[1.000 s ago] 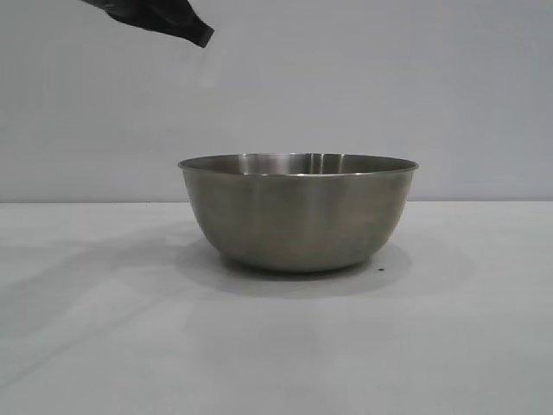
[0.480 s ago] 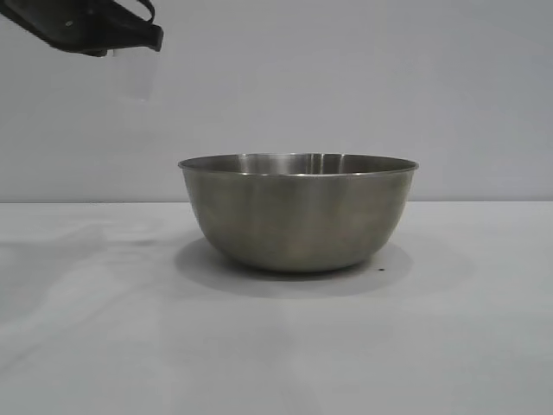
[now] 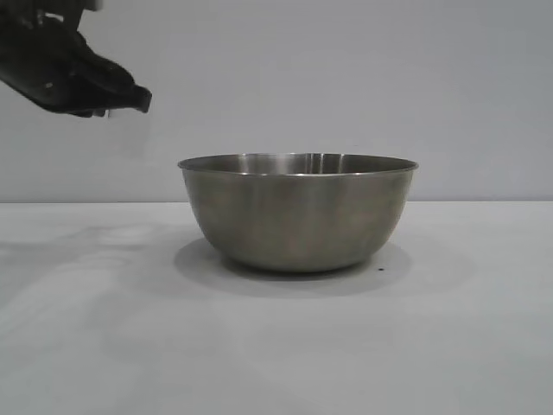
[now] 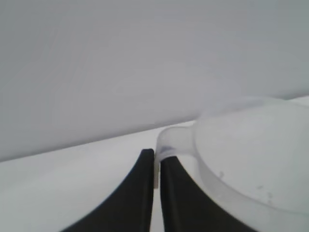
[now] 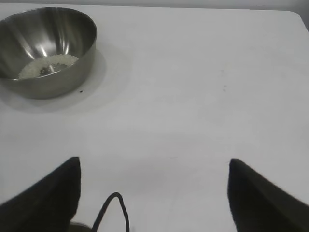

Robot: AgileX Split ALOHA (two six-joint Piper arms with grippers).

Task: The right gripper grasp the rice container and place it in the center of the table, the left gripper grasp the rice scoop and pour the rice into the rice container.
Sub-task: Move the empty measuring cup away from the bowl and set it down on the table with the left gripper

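Pour looks done: rice in bowl, scoop in my left jaws off to the bowl's left.

My left gripper is pinched fully shut on the loop handle of the rice scoop, holding it by the handle so the cup stays free; scoop looks near empty, a few stray grains at most. It hangs above the table, left of and apart from the rice container, which sits mid-table. The rice lies in the bowl's bottom. My right gripper is parked well back, jaws wide apart, holding nothing, clear of the bowl so it won't nudge it.
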